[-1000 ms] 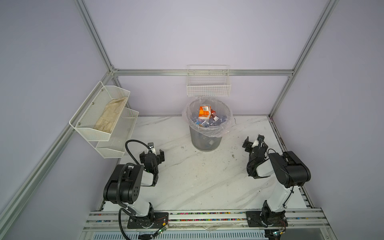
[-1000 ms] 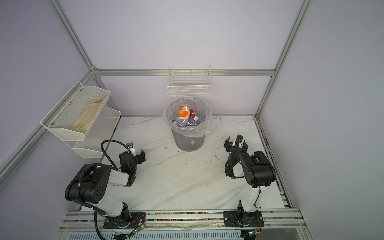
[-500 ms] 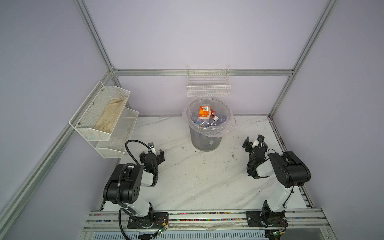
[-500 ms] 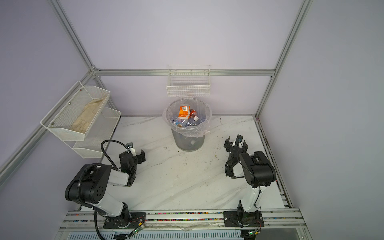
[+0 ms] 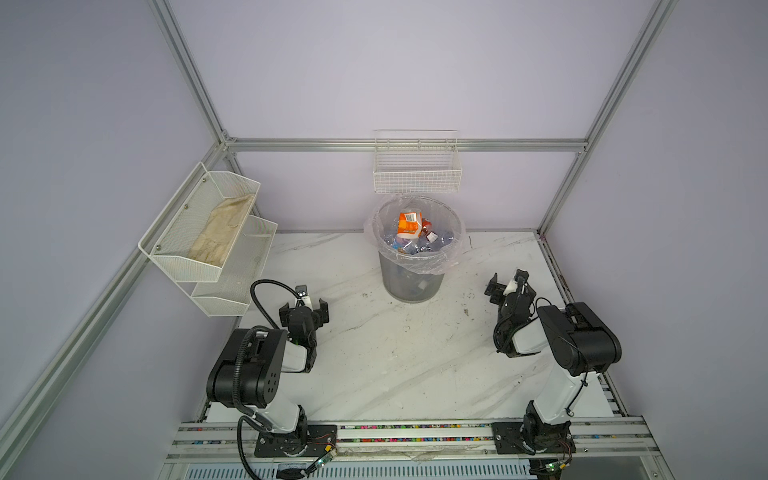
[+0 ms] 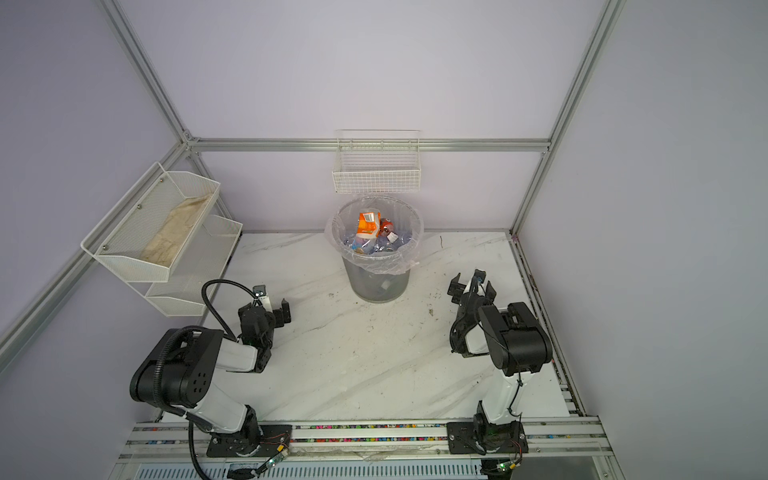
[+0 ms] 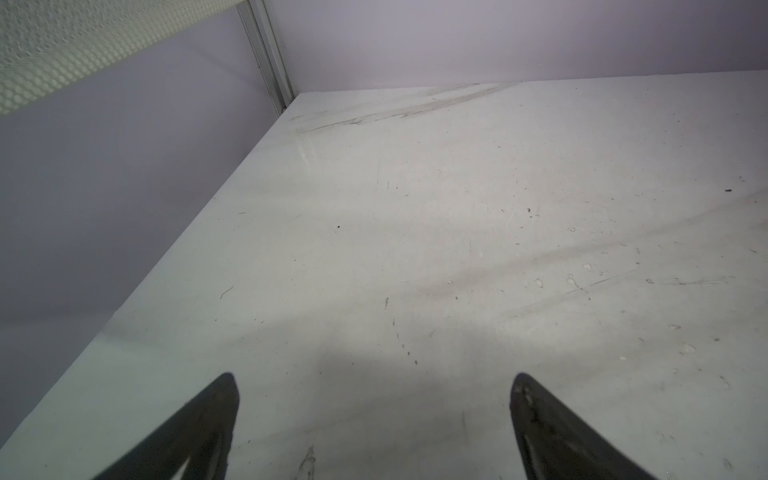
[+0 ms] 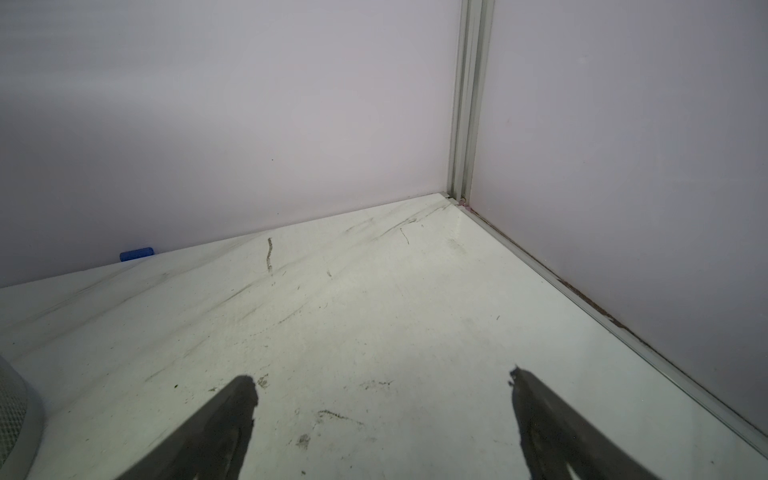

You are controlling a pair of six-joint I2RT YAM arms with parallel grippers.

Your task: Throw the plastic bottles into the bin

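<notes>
The grey bin (image 5: 409, 284) (image 6: 376, 284) with a clear liner stands at the back middle of the white marble table in both top views. Several plastic bottles (image 5: 409, 226) (image 6: 368, 224) lie piled inside it, an orange-labelled one on top. No bottle shows on the table. My left gripper (image 5: 304, 311) (image 6: 266, 313) (image 7: 374, 380) hovers open and empty over bare table, left of the bin. On the bin's right, my right gripper (image 5: 507, 284) (image 6: 473, 286) (image 8: 381, 376) is also open and empty. The bin's mesh wall (image 8: 12, 415) edges into the right wrist view.
A two-tier white mesh shelf (image 5: 199, 232) holding a beige cloth hangs on the left wall. Above the bin, a white wire basket (image 5: 415, 174) hangs on the back wall. A small blue object (image 8: 136, 253) lies at the foot of the back wall.
</notes>
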